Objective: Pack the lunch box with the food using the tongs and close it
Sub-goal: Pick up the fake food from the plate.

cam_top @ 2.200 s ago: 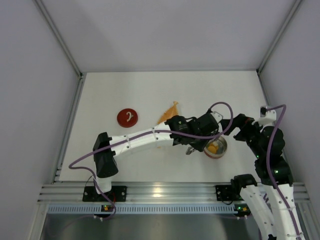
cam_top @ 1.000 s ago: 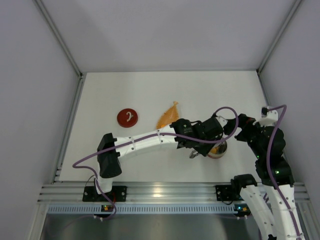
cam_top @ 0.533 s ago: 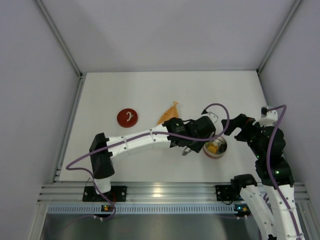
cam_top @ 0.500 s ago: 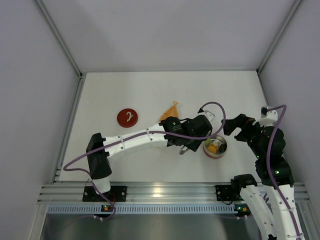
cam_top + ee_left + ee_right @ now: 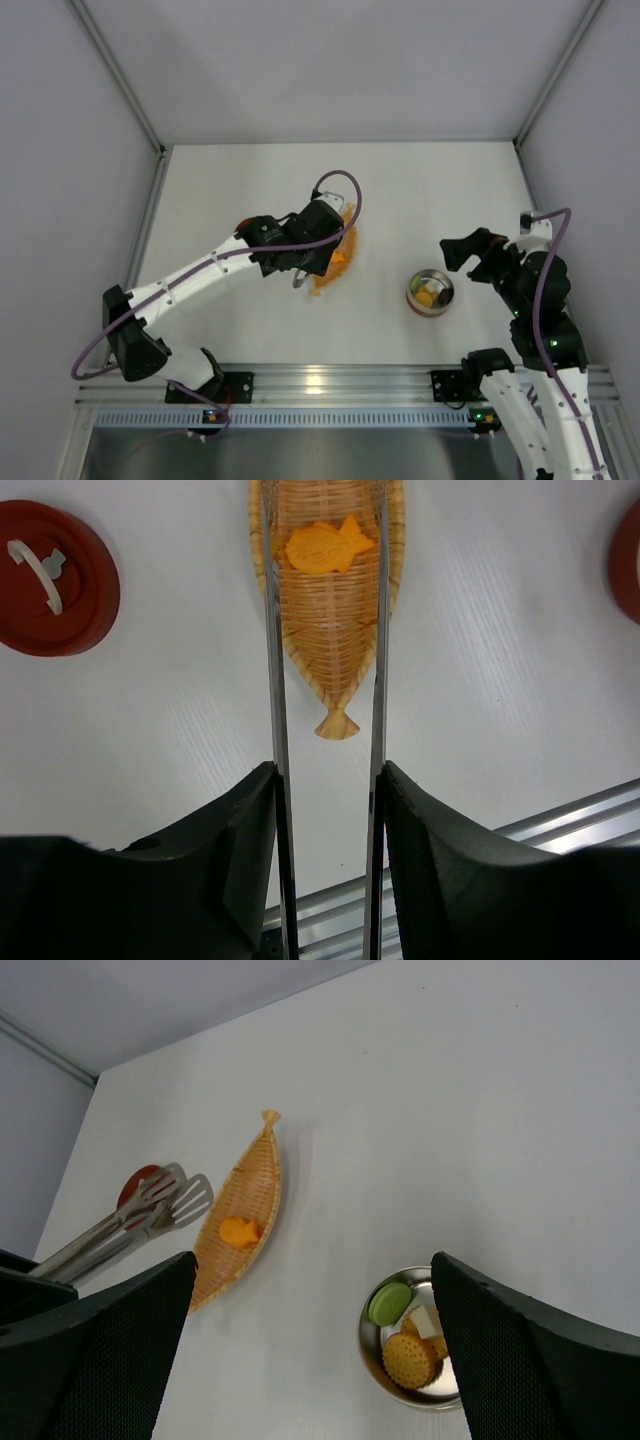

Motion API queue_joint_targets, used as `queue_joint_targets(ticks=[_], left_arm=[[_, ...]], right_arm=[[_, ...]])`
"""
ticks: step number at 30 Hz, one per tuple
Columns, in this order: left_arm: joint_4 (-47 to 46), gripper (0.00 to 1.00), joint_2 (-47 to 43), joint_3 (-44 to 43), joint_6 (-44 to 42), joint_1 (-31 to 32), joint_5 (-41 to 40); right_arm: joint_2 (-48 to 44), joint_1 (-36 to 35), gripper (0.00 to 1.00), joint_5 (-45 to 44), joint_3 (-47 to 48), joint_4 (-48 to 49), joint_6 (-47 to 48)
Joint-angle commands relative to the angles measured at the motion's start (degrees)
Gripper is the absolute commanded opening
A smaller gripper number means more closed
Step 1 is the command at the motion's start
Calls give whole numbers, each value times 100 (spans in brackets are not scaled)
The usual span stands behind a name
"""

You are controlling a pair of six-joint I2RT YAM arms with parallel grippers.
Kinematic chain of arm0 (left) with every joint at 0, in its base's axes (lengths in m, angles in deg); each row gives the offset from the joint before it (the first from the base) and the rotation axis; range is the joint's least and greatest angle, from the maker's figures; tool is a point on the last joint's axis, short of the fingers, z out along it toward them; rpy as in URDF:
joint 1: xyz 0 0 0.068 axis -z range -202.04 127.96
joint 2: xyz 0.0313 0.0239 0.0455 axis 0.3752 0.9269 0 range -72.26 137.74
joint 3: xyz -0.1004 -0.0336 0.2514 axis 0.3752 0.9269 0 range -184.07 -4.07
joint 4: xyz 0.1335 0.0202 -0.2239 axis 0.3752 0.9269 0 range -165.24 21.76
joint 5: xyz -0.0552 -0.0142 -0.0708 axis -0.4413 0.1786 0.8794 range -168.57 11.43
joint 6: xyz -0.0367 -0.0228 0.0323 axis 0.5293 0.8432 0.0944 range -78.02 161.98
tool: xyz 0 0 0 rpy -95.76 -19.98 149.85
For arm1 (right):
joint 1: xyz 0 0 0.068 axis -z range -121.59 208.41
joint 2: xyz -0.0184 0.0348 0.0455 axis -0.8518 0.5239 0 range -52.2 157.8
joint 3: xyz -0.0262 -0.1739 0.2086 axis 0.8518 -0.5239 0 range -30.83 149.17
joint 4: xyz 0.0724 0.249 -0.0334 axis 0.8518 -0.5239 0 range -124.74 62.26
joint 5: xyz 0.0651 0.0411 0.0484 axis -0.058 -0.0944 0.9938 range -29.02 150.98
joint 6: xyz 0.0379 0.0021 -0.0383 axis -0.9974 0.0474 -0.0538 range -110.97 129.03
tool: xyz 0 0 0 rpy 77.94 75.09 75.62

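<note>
Inside the lunch box [image 5: 363, 1340] lies food [image 5: 410, 1358]; one piece [image 5: 238, 1230] on tray [image 5: 255, 1175].

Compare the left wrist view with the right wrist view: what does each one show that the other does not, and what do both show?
Only left wrist: the left gripper clamped on the tongs, and the metal rail at the table edge. Only right wrist: the inside of the lunch box, with a green piece and a round biscuit, and the tongs' flat tips. Both: the woven tray holding one orange fish-shaped piece, the tongs, and the red lid.
</note>
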State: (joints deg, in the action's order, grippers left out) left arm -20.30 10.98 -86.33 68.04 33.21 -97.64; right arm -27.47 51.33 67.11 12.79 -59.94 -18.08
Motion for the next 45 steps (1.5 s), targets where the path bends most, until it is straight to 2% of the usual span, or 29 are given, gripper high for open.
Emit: queue_joint_targets(ticks=[1,10,17,22,45], left_arm=[[79,49,-80,157,-347,-277,114],[166,51,43,26,-1454,-594,509],[-220,52,8,289,-2061,-594,975],[-124,52,262,289,-2123,-594,730],[-186,54,922,61,-2211,-602,527]], right_arm=[[50,57,99,81,68,197,-4],[85,65,99,160,51,267,-66],[93,65,100,204,15,303,-101],[85,65,99,195,24,285,-84],[102,57,100,125,138,224,4]])
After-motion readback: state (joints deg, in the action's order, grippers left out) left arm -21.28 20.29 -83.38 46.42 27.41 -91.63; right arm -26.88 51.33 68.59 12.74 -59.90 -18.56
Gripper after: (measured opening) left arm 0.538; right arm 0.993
